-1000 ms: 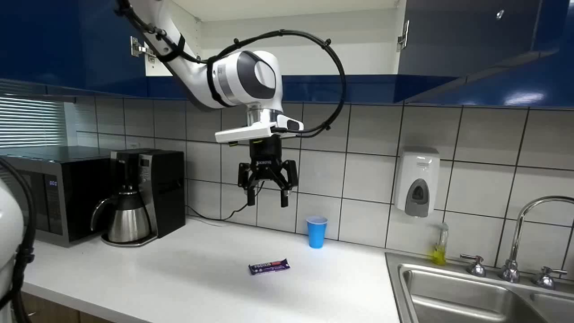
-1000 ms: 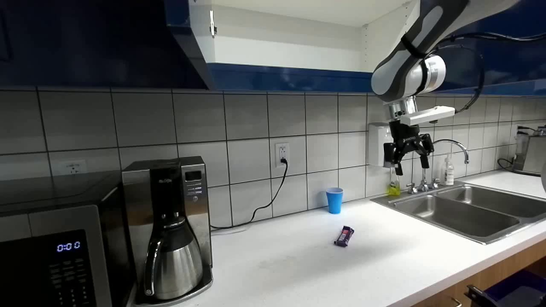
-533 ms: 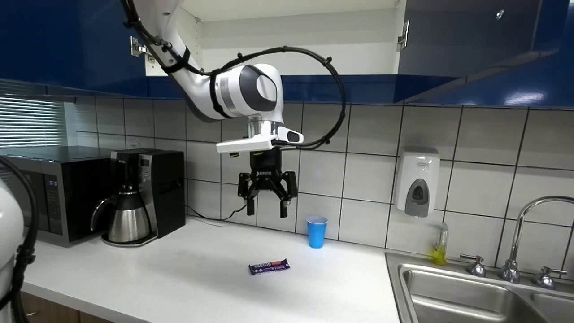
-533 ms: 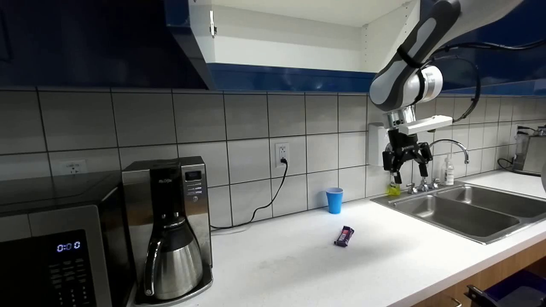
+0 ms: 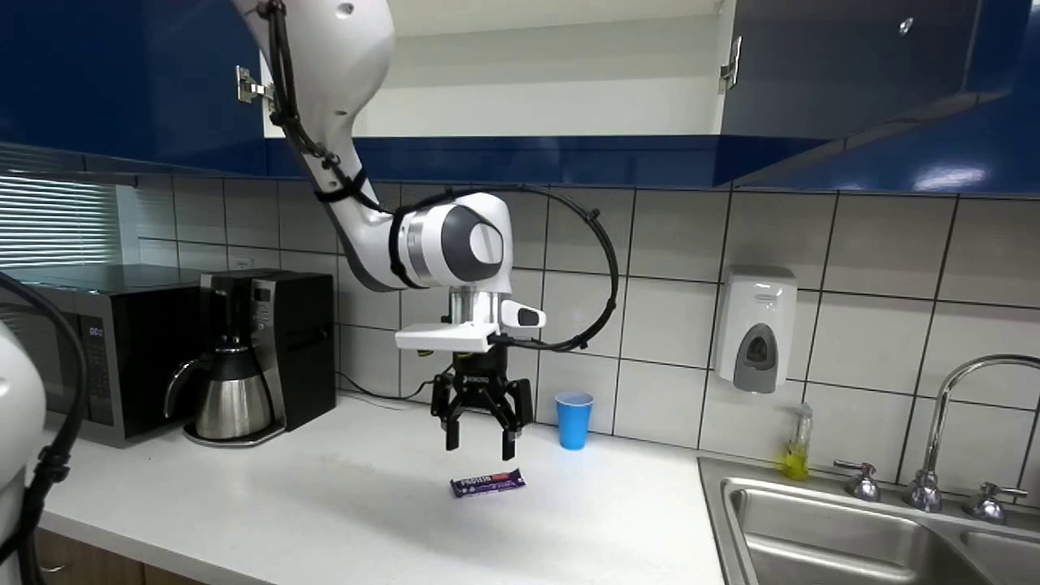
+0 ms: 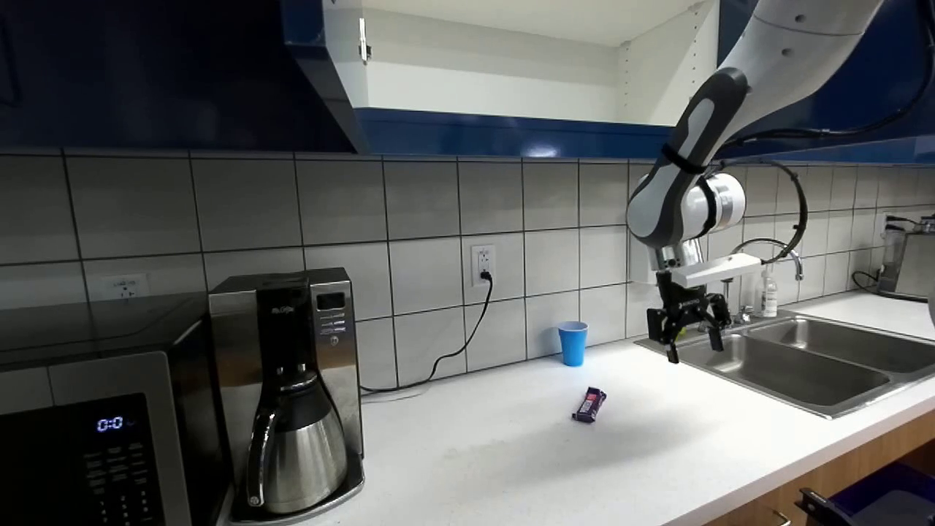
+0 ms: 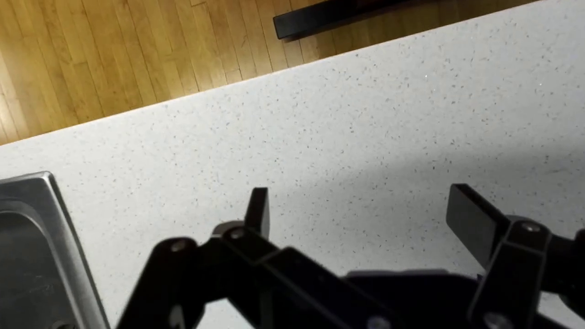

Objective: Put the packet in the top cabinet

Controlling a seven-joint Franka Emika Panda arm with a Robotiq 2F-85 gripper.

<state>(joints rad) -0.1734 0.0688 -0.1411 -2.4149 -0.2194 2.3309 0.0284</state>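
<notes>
The packet (image 5: 487, 483), a small dark purple wrapper, lies flat on the white counter (image 6: 497, 467) in both exterior views. My gripper (image 5: 480, 447) hangs open above the counter, fingers pointing down and nothing between them. In an exterior view its fingertips appear just above the packet; seen from elsewhere, the gripper (image 6: 694, 349) is up and to the packet's right. Widely spread fingers frame bare counter in the wrist view, where the gripper (image 7: 358, 194) hides most or all of the packet. Overhead, the top cabinet (image 5: 561, 158) stands with its doors swung open, showing a white interior.
A blue cup (image 5: 574, 421) stands behind the packet near the tiled wall. The coffee maker (image 6: 292, 394) and microwave (image 6: 109, 409) occupy one end, the sink (image 5: 837, 528) the other. A soap dispenser (image 5: 757, 329) hangs on the wall. The counter edge (image 7: 210, 91) shows in the wrist view.
The arm has come down, lowering the gripper a good way towards the counter and the packet. Its fingers have stayed apart. The packet, cup and cabinet have not moved.
</notes>
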